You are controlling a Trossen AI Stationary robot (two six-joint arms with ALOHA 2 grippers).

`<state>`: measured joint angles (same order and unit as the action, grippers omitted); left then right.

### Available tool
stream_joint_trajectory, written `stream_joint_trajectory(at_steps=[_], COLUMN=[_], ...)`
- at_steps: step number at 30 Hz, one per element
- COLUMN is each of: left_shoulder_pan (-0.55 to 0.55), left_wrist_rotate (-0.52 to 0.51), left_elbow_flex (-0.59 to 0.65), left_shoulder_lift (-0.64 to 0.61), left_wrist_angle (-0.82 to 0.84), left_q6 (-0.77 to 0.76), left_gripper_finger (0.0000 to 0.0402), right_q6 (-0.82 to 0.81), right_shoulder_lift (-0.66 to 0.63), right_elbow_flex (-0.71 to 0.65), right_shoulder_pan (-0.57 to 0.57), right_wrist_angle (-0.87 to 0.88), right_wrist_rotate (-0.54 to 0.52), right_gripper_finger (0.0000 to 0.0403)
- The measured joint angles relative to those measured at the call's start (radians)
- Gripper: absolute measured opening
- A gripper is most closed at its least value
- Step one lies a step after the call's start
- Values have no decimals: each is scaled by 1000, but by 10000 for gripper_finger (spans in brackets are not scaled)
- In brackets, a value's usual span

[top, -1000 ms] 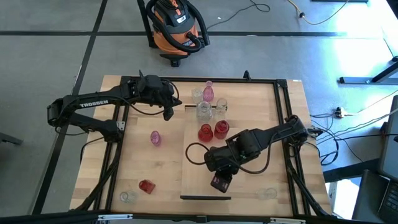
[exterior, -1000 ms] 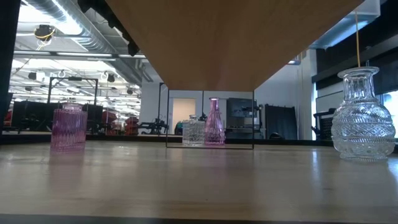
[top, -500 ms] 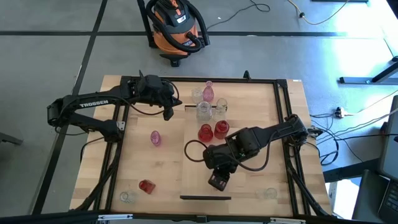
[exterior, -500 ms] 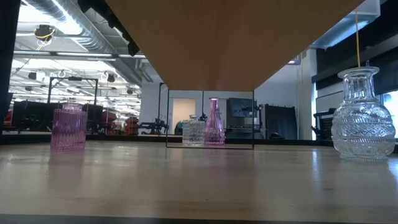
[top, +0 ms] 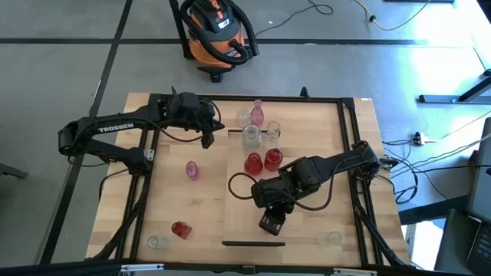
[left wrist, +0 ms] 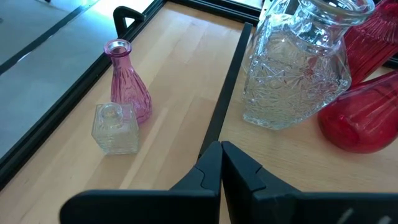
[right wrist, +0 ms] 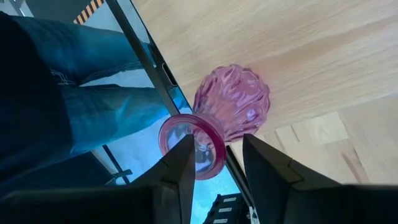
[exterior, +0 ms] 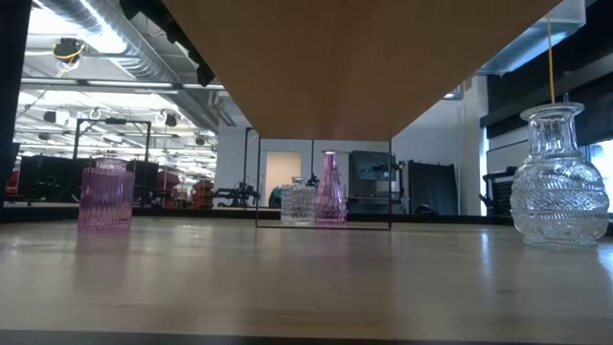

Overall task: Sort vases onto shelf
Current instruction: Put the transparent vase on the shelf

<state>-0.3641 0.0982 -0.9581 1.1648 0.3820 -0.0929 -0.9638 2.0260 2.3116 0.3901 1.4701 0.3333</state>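
The right gripper [top: 271,223] hangs high over the near middle of the wooden surface [top: 337,153], above the near part of the long pale-wood shelf [top: 238,203] lying on it. In the right wrist view its two dark fingers [right wrist: 180,171] stand spread, one on each side of the rim of a ribbed pink glass vase with a round belly and flared mouth [right wrist: 231,106]; whether the fingers touch the glass cannot be told. Past that vase a person's blue-jeaned legs [right wrist: 68,106] show beyond the surface's edge.

The left gripper [top: 207,139] waits at the far left of the surface, its fingers [left wrist: 211,171] pressed together and holding nothing. Just ahead of it stand a large clear cut-glass vase [left wrist: 298,68] and deep red glass vases [left wrist: 364,112] touching each other, on the shelf's far end. Across the shelf's dark end strip [left wrist: 221,106] a slim pink bottle-shaped vase [left wrist: 127,81] stands touching a small square clear vase [left wrist: 115,127].

From above, a small pink vase [top: 191,169] stands alone left of the shelf, a red vase [top: 180,229] and a clear one [top: 157,242] sit near the near-left corner, and another clear vase [top: 330,238] near the near-right corner. An orange shop vacuum [top: 215,34] stands on the floor beyond.
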Motion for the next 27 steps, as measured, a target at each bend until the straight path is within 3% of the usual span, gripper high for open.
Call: stream_joint_trajectory(at_steps=[6, 15, 21, 27], left_shoulder_pan=[0, 0, 1, 0], left_wrist_rotate=[0, 3, 51, 50], left_elbow_flex=[0, 0, 0, 0], left_shoulder_lift=[0, 0, 0, 0], left_wrist_angle=[0, -1, -3, -2], left_q6=[0, 0, 25, 45], left_gripper_finger=[0, 0, 0, 0], right_q6=[-53, -248, -514, -898], right_shoulder_lift=[-37, -111, -200, -320], right_elbow_flex=[0, -10, -156, -442], right_shoulder_pan=[-5, 19, 97, 261], right_wrist_angle=[-6, 105, 98, 103], right_wrist_rotate=[-31, -260, -351, -281], right_gripper_finger=[117, 117, 117, 117])
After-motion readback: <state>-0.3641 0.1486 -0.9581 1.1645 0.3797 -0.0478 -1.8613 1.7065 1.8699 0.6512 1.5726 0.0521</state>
